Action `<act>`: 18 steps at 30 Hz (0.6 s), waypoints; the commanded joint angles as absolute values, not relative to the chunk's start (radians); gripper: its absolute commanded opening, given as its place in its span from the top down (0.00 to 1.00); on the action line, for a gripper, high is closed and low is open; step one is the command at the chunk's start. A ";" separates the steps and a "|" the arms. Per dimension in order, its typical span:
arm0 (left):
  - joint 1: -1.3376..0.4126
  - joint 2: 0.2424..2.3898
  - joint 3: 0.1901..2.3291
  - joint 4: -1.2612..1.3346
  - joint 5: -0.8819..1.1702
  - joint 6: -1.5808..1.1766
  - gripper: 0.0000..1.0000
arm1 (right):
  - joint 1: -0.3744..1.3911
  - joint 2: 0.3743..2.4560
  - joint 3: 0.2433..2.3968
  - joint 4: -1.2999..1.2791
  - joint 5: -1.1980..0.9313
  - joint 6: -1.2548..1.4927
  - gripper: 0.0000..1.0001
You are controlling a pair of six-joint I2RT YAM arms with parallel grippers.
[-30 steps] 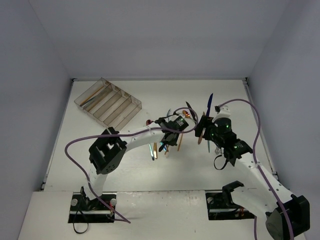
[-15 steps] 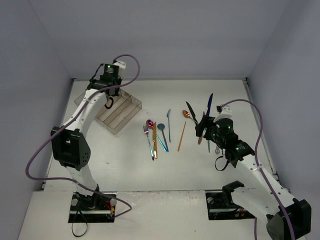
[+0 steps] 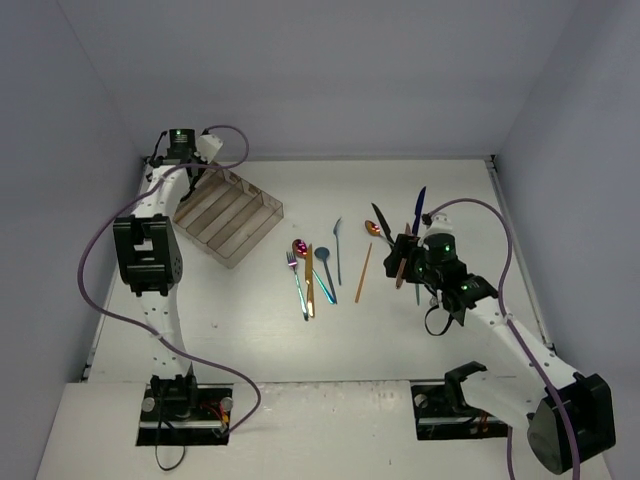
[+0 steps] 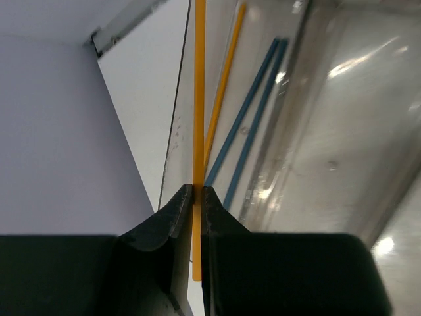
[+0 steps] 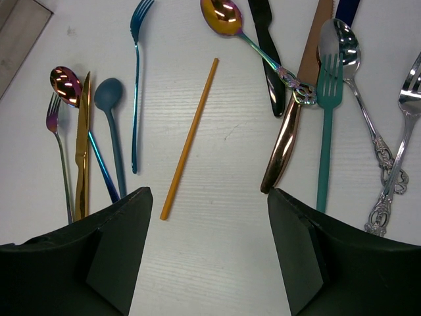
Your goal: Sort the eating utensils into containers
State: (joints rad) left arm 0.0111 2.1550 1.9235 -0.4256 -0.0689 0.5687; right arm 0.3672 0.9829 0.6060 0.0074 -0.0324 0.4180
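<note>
My left gripper (image 4: 196, 191) is shut on a gold chopstick (image 4: 198, 99) and holds it over the leftmost compartment of the clear tray (image 4: 296, 112). In the top view it (image 3: 192, 178) is at the tray's (image 3: 262, 222) far left corner. A second gold chopstick (image 4: 223, 85) and two blue chopsticks (image 4: 253, 112) lie in that compartment. My right gripper (image 5: 209, 217) is open and empty above the table, between a loose gold chopstick (image 5: 189, 139) and a copper knife (image 5: 293, 125). In the top view it (image 3: 405, 255) hovers right of centre.
Left of the chopstick lie a blue fork (image 5: 135, 85), grey-blue spoon (image 5: 112, 125), gold knife (image 5: 82, 151), iridescent spoon (image 5: 66, 79) and fork (image 5: 58, 145). To the right lie a black knife (image 5: 268, 52), teal fork (image 5: 325, 131), silver spoon (image 5: 348, 66) and silver fork (image 5: 401, 131).
My left arm has swung from the utensils in the middle of the table to the tray's far left corner, carrying the gold chopstick. My right gripper has stayed almost in place.
</note>
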 commanded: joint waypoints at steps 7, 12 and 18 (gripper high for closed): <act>0.107 2.175 1.938 -0.336 -0.022 0.611 0.95 | 0.362 1.079 0.670 0.046 -0.040 0.433 0.32; 0.106 2.138 1.888 -0.324 -0.025 0.569 0.62 | 0.362 1.090 0.676 0.045 -0.037 0.426 0.32; 0.095 2.023 1.905 -0.330 0.057 0.332 0.52 | 0.362 1.057 0.672 0.044 -0.017 0.406 0.32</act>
